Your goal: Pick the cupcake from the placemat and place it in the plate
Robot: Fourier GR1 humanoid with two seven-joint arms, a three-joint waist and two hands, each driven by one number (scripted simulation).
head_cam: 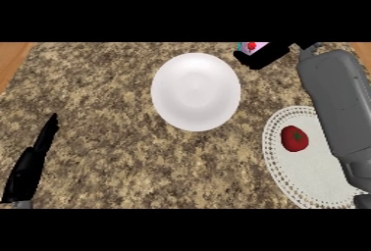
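Observation:
The white plate lies in the middle of the speckled counter. My right hand is up at the far edge, just beyond the plate's upper right rim, with its fingers curled round the cupcake. Only the cupcake's pink top and red cherry show past the hand. The round white lace placemat lies at the right, partly under my grey right forearm. My left hand rests open at the lower left, fingers straight and pointing up.
A red tomato sits on the placemat's left part. Wooden strips border the counter at the far left and far right.

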